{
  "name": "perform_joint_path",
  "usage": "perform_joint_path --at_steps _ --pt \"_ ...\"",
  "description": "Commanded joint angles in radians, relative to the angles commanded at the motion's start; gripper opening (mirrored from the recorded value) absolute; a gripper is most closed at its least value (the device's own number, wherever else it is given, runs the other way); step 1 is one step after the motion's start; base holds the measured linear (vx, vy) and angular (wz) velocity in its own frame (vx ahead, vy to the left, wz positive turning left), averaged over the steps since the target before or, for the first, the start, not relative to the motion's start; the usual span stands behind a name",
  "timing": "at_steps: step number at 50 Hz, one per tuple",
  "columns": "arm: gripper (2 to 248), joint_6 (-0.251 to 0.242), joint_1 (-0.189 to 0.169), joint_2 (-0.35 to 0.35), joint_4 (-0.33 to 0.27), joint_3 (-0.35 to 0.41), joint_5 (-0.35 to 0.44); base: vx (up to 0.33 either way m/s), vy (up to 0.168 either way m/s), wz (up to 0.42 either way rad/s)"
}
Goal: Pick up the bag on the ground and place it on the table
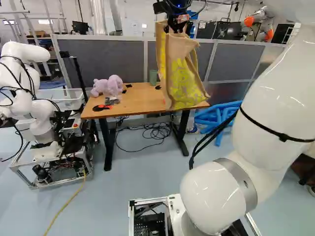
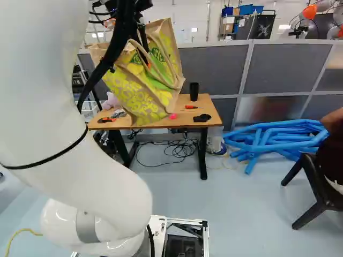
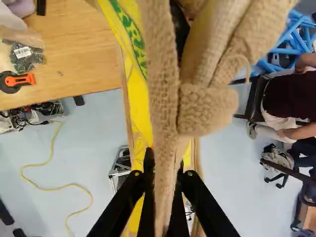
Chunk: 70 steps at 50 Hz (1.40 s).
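My gripper (image 1: 177,23) is raised high, its fingers shut on the tan cloth at the top of the bag. In the wrist view the gripper (image 3: 165,185) has a band of this cloth pinched between both fingers. The large tan bag (image 2: 140,80) with yellow and green print hangs below. It overlaps the wooden table (image 1: 138,98) in both base views; whether its bottom touches the tabletop I cannot tell. The near table edge passes beside the bag in the wrist view. The bag hides part of the tabletop.
On the table are a pink plush toy (image 1: 109,85), a dark cup (image 2: 194,91), a red screwdriver (image 2: 191,107) and an orange-black tool (image 3: 19,80). Another robot (image 1: 29,93) stands left of the table. Blue tubes (image 2: 273,140) and a chair (image 2: 313,187) are to the right.
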Motion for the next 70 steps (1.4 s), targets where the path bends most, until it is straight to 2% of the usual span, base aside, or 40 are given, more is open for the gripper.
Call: perform_joint_path --at_steps 30,70 --pt "22 0.000 0.000 0.000 0.000 0.000 0.000 0.161 0.104 -0.029" --pt "22 0.000 0.000 0.000 0.000 0.000 0.000 0.103 0.101 -0.023"
